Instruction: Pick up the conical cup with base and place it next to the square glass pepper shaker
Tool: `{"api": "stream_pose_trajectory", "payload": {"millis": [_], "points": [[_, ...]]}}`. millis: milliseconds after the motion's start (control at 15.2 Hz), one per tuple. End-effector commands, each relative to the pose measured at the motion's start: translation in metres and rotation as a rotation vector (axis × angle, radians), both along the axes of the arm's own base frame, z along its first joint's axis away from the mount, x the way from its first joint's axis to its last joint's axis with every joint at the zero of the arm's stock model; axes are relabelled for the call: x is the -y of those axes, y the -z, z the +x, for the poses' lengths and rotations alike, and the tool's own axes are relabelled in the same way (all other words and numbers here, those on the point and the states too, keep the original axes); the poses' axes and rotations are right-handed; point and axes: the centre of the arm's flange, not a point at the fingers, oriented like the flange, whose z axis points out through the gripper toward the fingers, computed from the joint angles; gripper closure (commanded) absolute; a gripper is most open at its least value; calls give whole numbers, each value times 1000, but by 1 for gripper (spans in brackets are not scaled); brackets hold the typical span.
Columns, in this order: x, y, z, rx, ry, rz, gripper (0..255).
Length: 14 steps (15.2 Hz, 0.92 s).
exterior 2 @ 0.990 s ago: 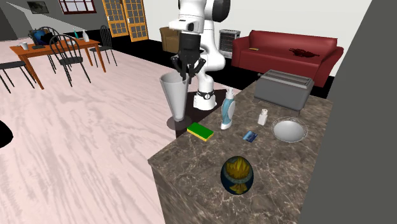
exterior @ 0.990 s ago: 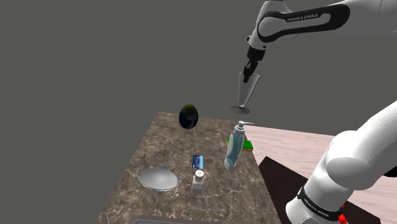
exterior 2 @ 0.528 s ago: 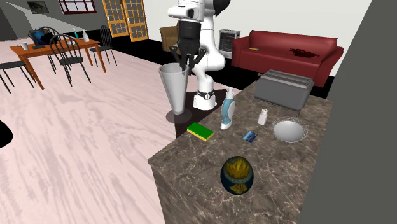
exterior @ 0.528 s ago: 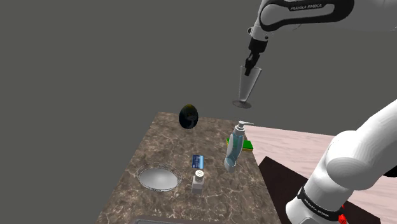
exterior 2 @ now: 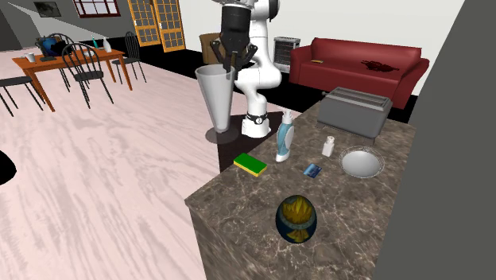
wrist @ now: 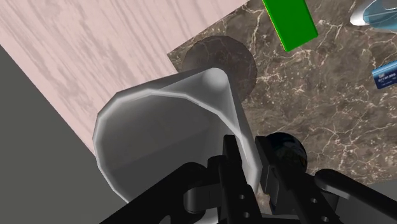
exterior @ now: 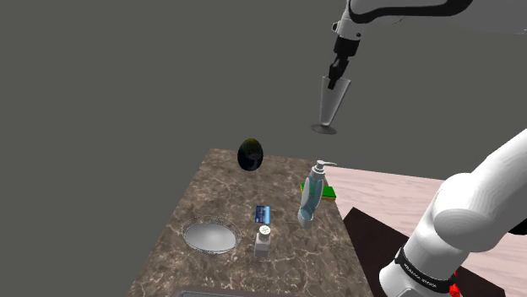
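**Overhead: cup hangs in the fingers, well above the surface**

You have the cup (exterior: 332, 99) up in the air, upright, mouth up and round base down, touching nothing under it. The gripper (exterior: 337, 79) comes down onto it from above. In the wrist view the fingers (wrist: 232, 167) are closed on the cup's rim wall, one inside the mouth and one outside.

In that view the base shows over the corner of the marbled surface (wrist: 318, 121), close to the green sponge (wrist: 289, 22). In the second exterior view the cup (exterior 2: 216, 94) hangs to the left of the soap bottle (exterior 2: 284, 138) and higher than the sponge (exterior 2: 250, 165).

Your shaker (exterior: 263, 240) stands on the surface, well apart from the cup. It sits just beside a round bowl (exterior: 209, 236), and a small blue card (exterior: 262, 213) lies near it. The soap bottle (exterior: 311, 197) stands between shaker and sponge. A dark egg (exterior: 250, 154) rests at the surface's far end in the shoulder view.
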Motion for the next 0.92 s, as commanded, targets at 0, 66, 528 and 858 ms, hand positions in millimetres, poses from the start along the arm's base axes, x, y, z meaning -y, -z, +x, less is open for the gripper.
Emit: {"api": "stream_pose_trajectory", "payload": {"millis": [0,66,528,858], "points": [[-1,-10,-1,1,0,0,255],[-1,-16,-1,1,0,0,255],[-13,-43,-7,1,0,0,255],[-71,-43,-39,1,0,0,255]]}}
